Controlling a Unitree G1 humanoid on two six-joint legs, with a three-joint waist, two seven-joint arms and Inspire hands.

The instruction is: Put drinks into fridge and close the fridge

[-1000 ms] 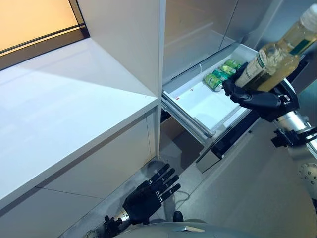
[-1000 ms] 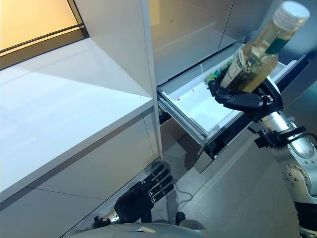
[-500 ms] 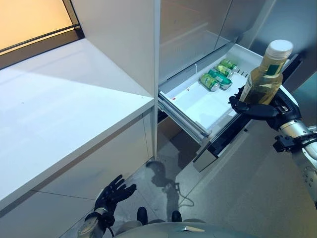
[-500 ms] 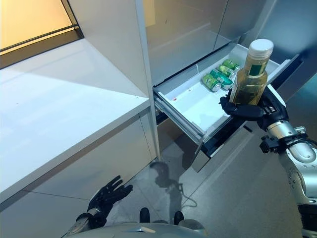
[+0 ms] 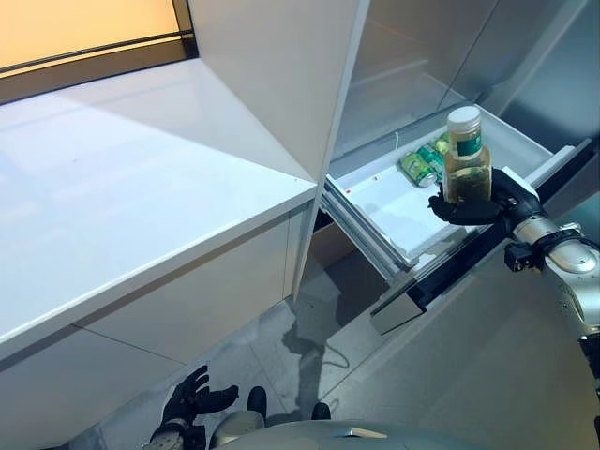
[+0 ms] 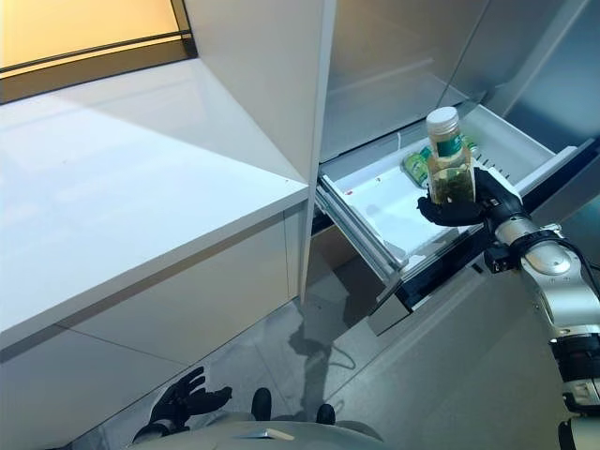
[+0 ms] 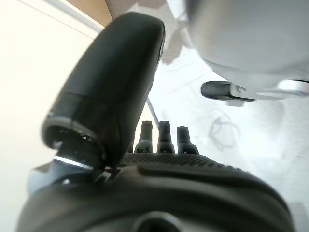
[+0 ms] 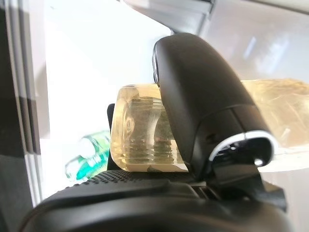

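Right now the right hand [image 6: 466,204] is curling its fingers and thumb around the lower half of a bottle [image 6: 447,161] of yellowish drink, holding it upright over the open fridge drawer [image 5: 396,208], near the drawer's front edge. In the right wrist view the thumb is pressing across the ribbed base of the bottle, so the grip is sitting low on a tall load; my worry is that the bottle is top-heavy in this hold and could tip or slip through the fingers as it is being lowered. Beyond the hand, green cans [image 5: 419,167] are lying on their sides toward the back of the drawer, and I judge that a bottle set down too far in could knock or roll them. If it is left standing upright, it may be too tall to pass under the fridge body, which would stop the drawer closing; laying it flat looks safer. The left hand [image 5: 192,403] is hanging low near the floor beside the white desk [image 5: 141,197], its fingers spread and holding nothing, well apart from the drawer. As for writing, the bottle is carrying a green band of label under a white cap, but no print on it, or on the cans, is readable.
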